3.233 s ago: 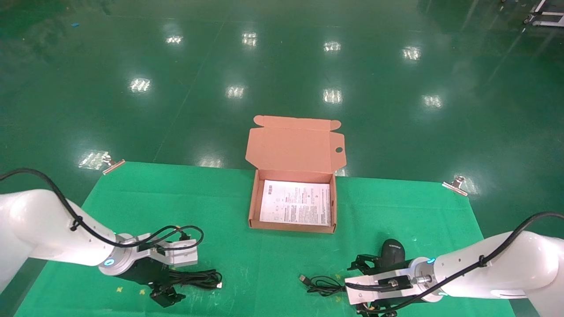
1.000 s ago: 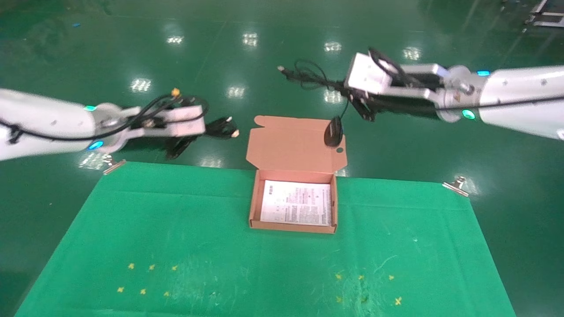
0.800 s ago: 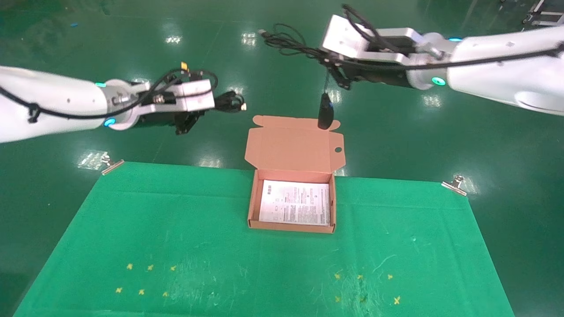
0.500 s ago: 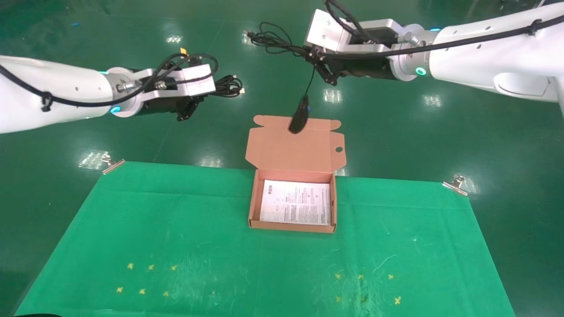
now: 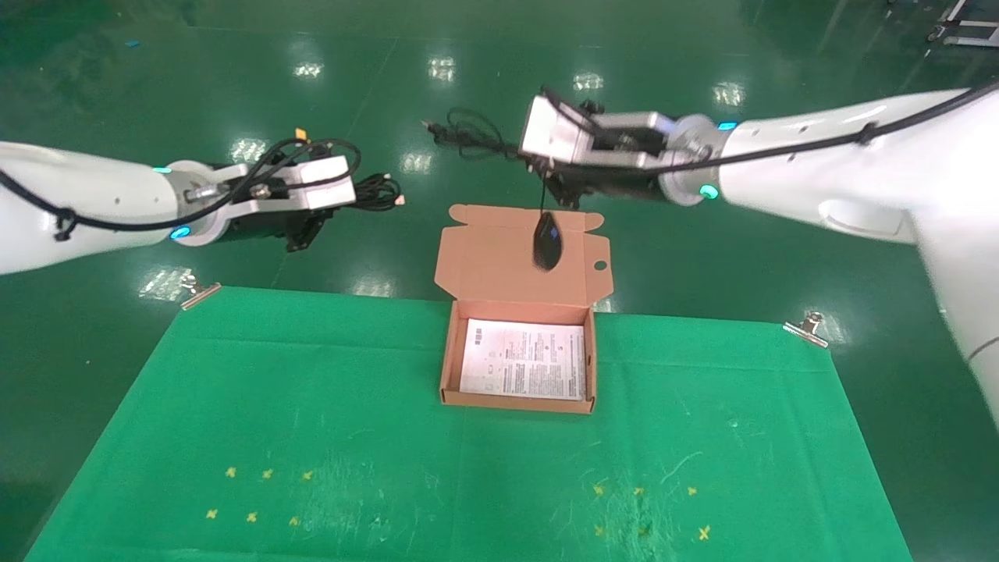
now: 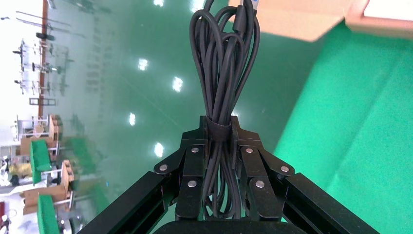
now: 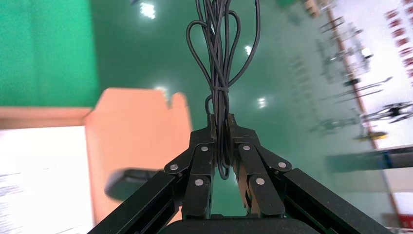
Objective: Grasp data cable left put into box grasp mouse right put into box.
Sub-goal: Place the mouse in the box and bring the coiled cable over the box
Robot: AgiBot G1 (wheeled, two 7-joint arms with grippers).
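Note:
The orange-brown box stands open at the table's far middle, white printed sheet inside, flap lid raised behind. My left gripper is high at the back left, shut on the coiled black data cable; the left wrist view shows its jaws clamped on the bundle. My right gripper is above and behind the box, shut on the mouse's bundled black cord, seen pinched in the right wrist view. The black mouse dangles by its cord in front of the lid; it shows blurred in the right wrist view.
A green cloth covers the table, held by metal clips at the far corners. Small yellow cross marks lie near the front left and front right. Glossy green floor lies beyond.
Both arms lifted their loads off the cloth and carried them up behind the box. In the last half second the right gripper came down and the mouse swung to hang before the lid.

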